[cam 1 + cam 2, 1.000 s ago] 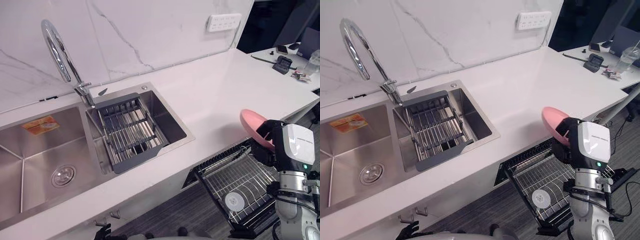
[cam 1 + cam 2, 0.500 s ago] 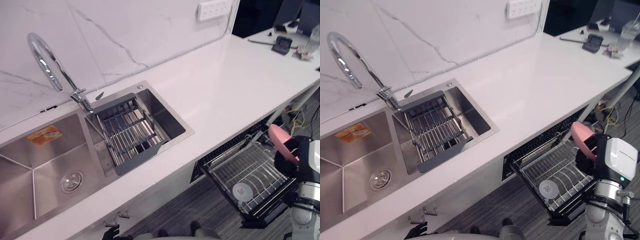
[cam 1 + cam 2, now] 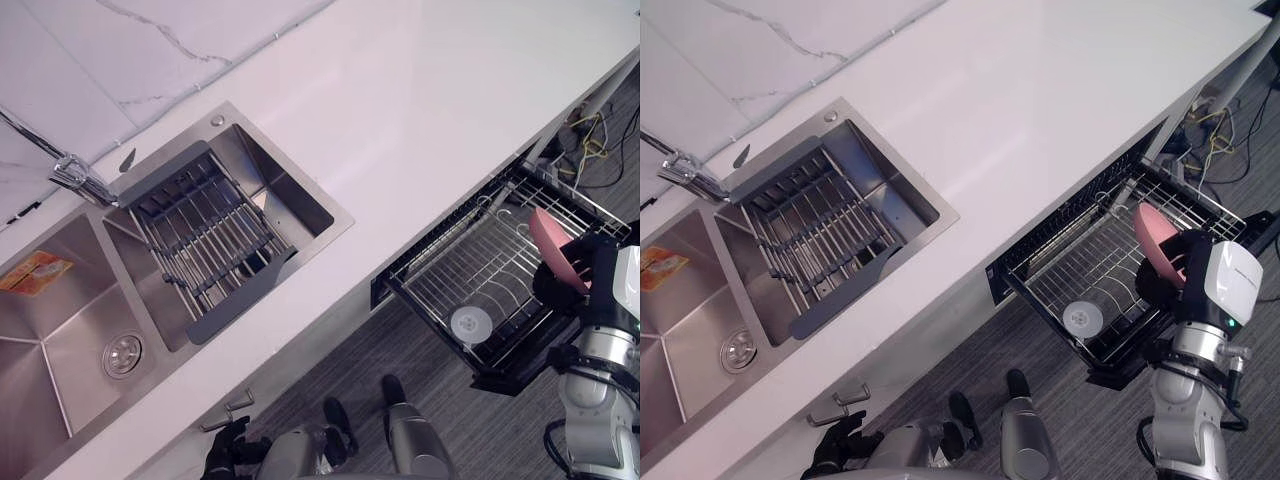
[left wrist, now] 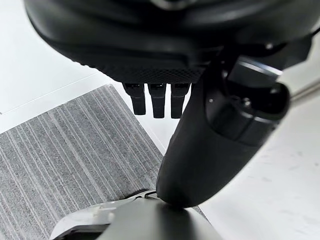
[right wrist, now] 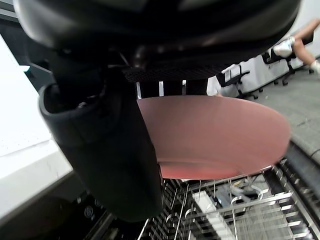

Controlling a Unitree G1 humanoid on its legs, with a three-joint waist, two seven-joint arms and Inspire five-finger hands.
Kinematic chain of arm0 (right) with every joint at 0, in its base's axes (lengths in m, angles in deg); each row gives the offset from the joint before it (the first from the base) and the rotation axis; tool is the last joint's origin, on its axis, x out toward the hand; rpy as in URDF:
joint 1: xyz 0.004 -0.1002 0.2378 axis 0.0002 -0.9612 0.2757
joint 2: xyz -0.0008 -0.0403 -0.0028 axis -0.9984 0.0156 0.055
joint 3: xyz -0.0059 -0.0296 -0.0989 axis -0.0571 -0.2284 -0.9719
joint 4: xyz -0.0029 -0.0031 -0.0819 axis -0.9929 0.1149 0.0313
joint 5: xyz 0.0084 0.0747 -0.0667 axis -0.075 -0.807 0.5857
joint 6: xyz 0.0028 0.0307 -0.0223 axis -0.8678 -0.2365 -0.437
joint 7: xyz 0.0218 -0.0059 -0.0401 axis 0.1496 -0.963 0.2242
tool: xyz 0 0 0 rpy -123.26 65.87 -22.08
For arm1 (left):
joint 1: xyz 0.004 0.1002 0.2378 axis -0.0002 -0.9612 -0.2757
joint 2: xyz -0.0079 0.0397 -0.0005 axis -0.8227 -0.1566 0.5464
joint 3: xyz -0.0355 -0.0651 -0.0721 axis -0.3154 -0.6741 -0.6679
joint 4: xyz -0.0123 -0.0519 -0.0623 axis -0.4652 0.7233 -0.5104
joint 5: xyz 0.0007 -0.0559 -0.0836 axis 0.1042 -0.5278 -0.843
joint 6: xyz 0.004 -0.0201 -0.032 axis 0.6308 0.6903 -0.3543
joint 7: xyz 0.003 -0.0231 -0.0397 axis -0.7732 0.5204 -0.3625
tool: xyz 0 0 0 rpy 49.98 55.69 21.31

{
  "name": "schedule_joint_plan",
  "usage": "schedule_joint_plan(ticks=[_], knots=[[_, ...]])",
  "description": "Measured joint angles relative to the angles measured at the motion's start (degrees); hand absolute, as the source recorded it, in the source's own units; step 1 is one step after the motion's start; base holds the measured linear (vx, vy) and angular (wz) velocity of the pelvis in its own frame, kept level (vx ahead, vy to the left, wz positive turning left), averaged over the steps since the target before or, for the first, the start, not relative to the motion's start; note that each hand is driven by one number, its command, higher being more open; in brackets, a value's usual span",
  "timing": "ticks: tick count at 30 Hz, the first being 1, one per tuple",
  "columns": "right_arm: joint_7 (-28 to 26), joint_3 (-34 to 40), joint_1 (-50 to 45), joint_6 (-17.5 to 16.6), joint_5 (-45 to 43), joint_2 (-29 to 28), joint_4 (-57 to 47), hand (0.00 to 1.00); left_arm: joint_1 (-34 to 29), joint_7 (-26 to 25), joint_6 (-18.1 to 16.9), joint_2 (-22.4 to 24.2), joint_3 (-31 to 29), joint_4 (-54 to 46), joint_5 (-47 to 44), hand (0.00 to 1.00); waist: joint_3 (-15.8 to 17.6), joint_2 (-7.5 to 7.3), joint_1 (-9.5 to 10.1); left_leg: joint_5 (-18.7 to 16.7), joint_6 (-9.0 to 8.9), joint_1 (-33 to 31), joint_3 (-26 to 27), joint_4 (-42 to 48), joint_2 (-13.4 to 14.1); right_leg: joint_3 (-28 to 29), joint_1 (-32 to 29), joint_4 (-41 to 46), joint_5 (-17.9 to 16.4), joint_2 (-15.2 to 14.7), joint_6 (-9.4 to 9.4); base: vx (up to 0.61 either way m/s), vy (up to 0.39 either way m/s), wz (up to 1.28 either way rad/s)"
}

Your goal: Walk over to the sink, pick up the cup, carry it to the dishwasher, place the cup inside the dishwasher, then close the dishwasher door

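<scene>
A pink cup [image 3: 550,248] is in my right hand [image 3: 588,272], fingers and thumb curled round it. The hand holds it tilted above the right part of the dishwasher's pulled-out wire rack [image 3: 470,262], which sticks out below the white counter [image 3: 420,110]. In the right wrist view the cup [image 5: 215,135] hangs over the rack wires [image 5: 235,210], with the thumb [image 5: 107,155] against its side. My left hand [image 3: 835,458] hangs low by the cabinet front, and its fingers [image 4: 157,100] are relaxed and hold nothing.
A small white round piece [image 3: 469,323] lies in the rack. The steel double sink [image 3: 60,330] with a grey drying rack [image 3: 200,235] and a faucet [image 3: 72,176] is at the left. Grey carpet [image 3: 480,430] lies before the dishwasher. Office chairs [image 5: 240,77] stand far off.
The camera has tipped down and shifted. My right hand has carried the cup from counter-edge height down and out over the dishwasher rack. The left hand stays low.
</scene>
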Motion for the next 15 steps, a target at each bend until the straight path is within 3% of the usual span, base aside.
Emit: schedule_joint_plan(ticks=[15], knots=[[-0.82, -6.96, 13.88, 0.68, -4.56, 4.06, 18.16, 0.30, 3.61, -0.06, -0.92, -0.94, 1.93, -2.34, -1.68, 0.90, 5.63, 0.25, 1.71, 2.34, 0.13, -0.35, -1.64, -2.87, -1.03, -1.77, -0.64, -0.11, 0.40, -0.90, 0.05, 0.01, -0.006, 0.07]])
